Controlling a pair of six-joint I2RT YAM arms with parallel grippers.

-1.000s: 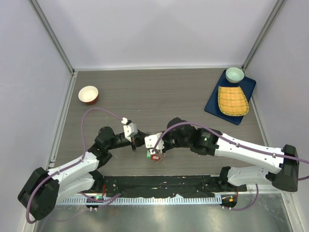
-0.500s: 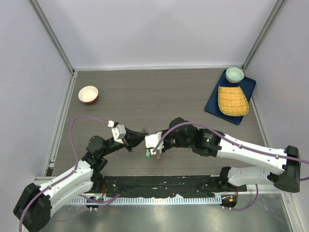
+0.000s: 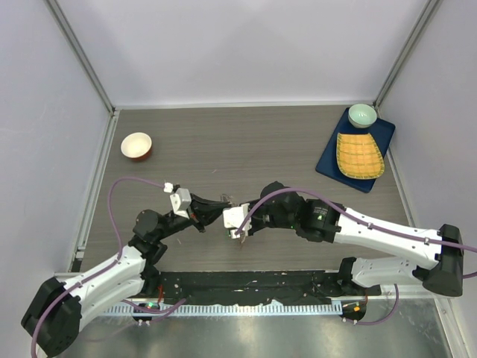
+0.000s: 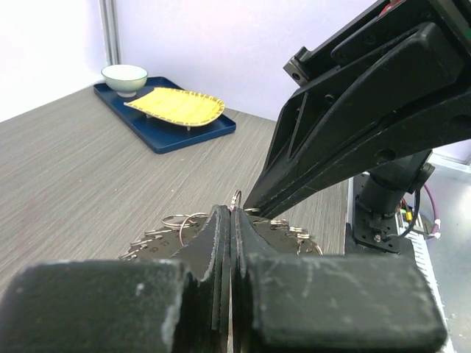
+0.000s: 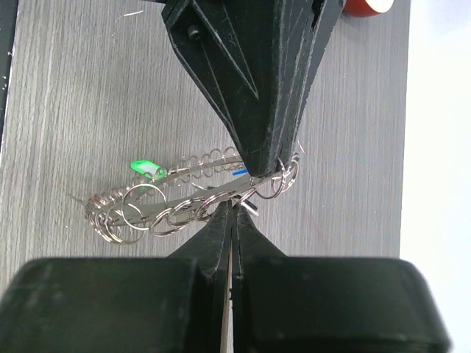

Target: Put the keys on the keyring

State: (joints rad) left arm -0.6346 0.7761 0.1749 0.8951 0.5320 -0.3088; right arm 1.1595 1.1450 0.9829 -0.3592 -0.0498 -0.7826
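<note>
The keyring (image 5: 177, 199) hangs level above the table, edge-on in the right wrist view, fringed with small rings and silver keys (image 4: 143, 246). One key carries a green tag (image 5: 147, 169). My left gripper (image 4: 232, 215) is shut on its far rim, and a small ring pokes up between the tips. From the opposite side my right gripper (image 5: 232, 209) is shut on the near rim. The two sets of tips almost touch. In the top view the left gripper (image 3: 226, 203) and right gripper (image 3: 232, 227) meet at mid-table, and the keyring is barely visible between them.
A small red-and-white bowl (image 3: 136, 145) stands at the back left. At the back right lies a blue tray (image 3: 332, 160) holding a yellow dish and a pale green bowl (image 3: 362, 114). Metal wall posts line both sides.
The left arm has risen a little and its gripper still points right. The keyring, which hung below the right gripper with its coloured tags showing, has swung up level.
</note>
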